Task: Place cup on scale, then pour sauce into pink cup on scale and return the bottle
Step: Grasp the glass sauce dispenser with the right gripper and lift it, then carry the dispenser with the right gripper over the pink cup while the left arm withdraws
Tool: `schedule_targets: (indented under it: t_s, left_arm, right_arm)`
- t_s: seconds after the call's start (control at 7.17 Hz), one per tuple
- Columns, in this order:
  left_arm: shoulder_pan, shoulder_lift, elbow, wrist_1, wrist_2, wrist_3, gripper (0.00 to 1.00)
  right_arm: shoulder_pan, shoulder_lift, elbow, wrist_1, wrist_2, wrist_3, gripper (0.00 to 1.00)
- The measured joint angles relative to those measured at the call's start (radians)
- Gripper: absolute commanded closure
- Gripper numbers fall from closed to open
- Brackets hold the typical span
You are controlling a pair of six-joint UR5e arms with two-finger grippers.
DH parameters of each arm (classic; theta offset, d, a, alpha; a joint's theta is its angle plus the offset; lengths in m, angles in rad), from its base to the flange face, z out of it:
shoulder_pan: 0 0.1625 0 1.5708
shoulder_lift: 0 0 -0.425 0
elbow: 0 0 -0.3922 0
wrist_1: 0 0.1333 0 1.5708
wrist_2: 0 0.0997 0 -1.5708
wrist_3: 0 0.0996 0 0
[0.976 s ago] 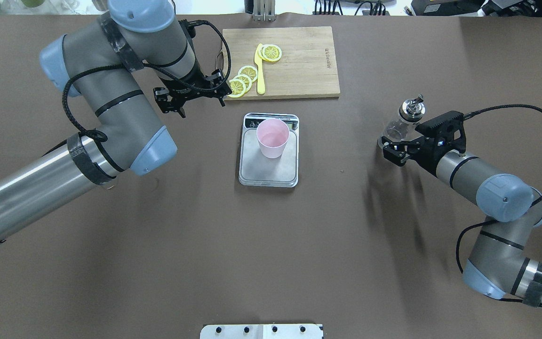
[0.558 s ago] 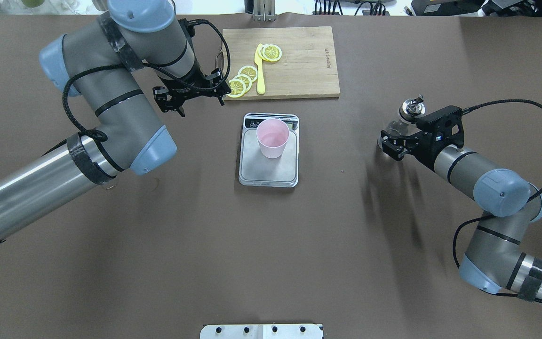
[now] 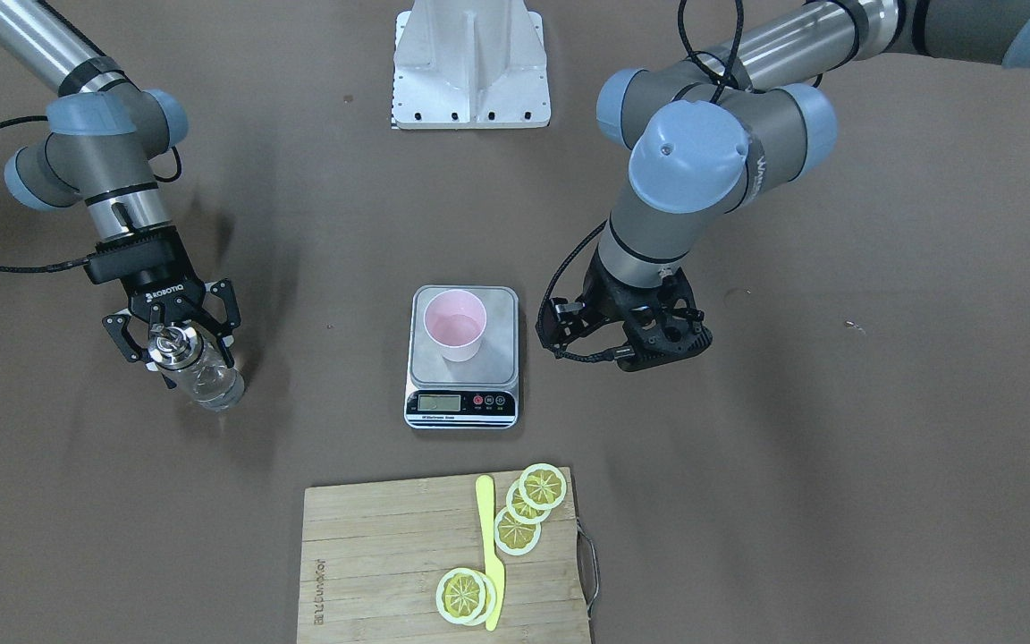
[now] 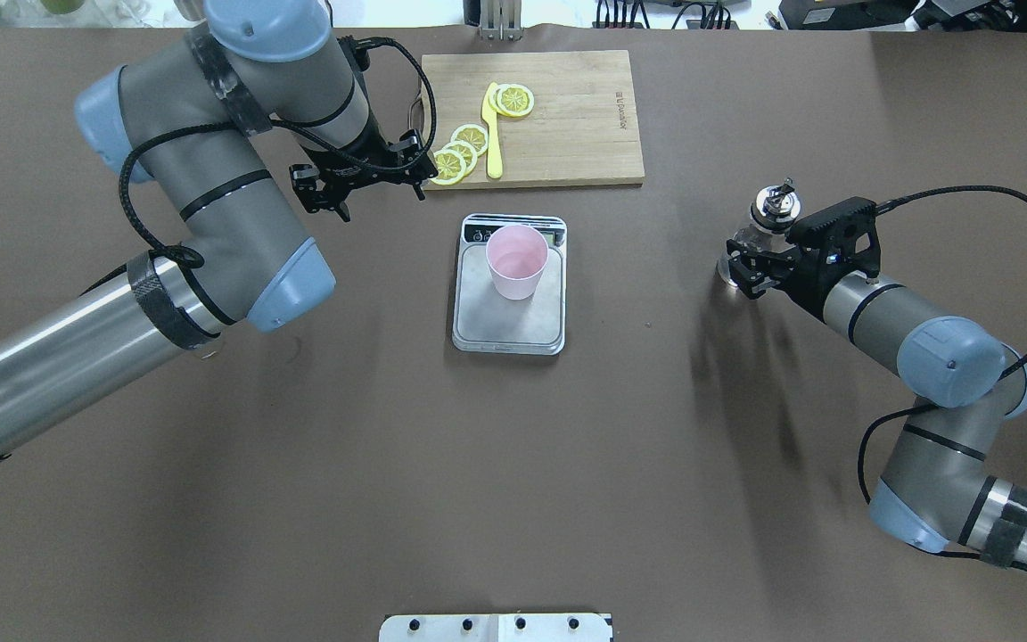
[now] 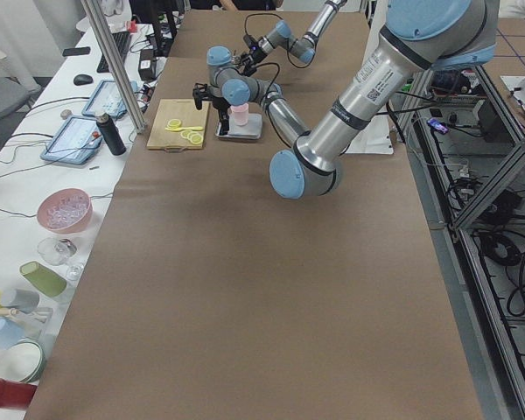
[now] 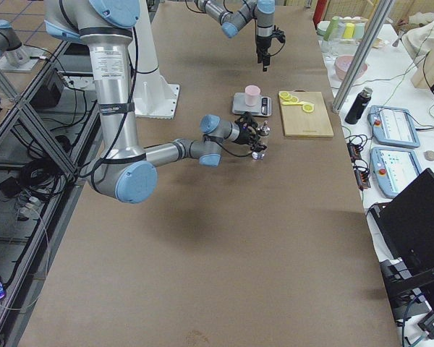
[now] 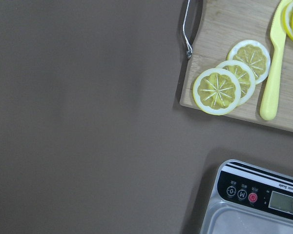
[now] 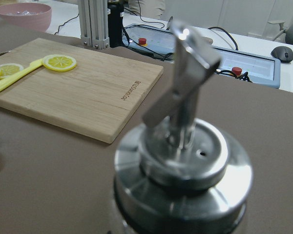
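Step in hand: the cup (image 4: 516, 260) is already set on the scale (image 4: 507, 325). Pick-up of the bottle (image 3: 204, 380) is judged under way, and pouring is not yet begun.

Left hand (image 3: 629, 344): held above the worktop (image 4: 513, 464), left of the scale and near the chopping board (image 4: 567, 134). It is spread wide and empty.

Cup: upright on the far half of the scale, at centre.

Right hand (image 4: 747, 266): at the bottle, with a finger to either side of it; the bottle stands at the right, well apart from the scale. Contact cannot be told.

Next move called for: a level lift, once the grip is sure.
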Motion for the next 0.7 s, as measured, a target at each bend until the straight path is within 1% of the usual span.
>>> schedule_targets:
  t_s: [0.28, 0.42, 0.56, 0.7]
  left_arm:
    - [-0.031, 0.000, -0.005, 0.005, -0.003, 0.043, 0.01]
    - [-0.065, 0.019, -0.021, 0.009, -0.009, 0.073, 0.01]
    - [-0.098, 0.061, -0.056, 0.010, -0.010, 0.110, 0.01]
    - [-0.141, 0.122, -0.097, 0.012, -0.007, 0.199, 0.01]
  right_arm:
    - [0.031, 0.028, 0.009, -0.025, 0.012, -0.042, 1.00]
    - [0.050, 0.055, 0.023, -0.070, 0.020, -0.065, 1.00]
    - [0.062, 0.081, 0.046, -0.131, 0.022, -0.109, 1.00]
    - [0.068, 0.112, 0.070, -0.205, 0.016, -0.160, 1.00]
